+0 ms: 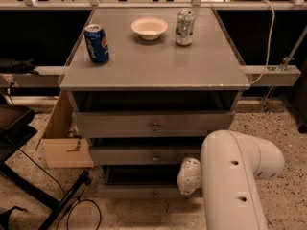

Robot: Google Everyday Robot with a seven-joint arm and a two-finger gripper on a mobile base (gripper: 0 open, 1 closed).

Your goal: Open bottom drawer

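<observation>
The bottom drawer [134, 191] was grey, with the slimmest front of the three, and it had one small round metal knob [155, 194] in the centre. Its front lay just to the left of the gripper [188, 176] and a little lower, and its right end passed behind the gripper. A dark gap showed above this front.

There were three drawers in the grey cabinet [153, 71]. The middle drawer [139, 155] was just above and left of the gripper, and the top drawer [144, 123] was higher again. Each had one knob, so three knobs in total. On the cabinet top, far above the gripper, stood two cans and one bowl: a blue can [97, 43] to the left, a silver can [184, 27] almost straight above, and a white bowl [149, 28] between them. One brown cardboard box [62, 140] leaned on the cabinet, well to the left of the gripper.

The single white arm [235, 176] rose from the lower edge, bent at a thick rounded elbow and turned left toward the drawers. The gripper was at its end, close to the right part of the bottom drawer. The gripper was shut, but I could not tell whether it held anything.
</observation>
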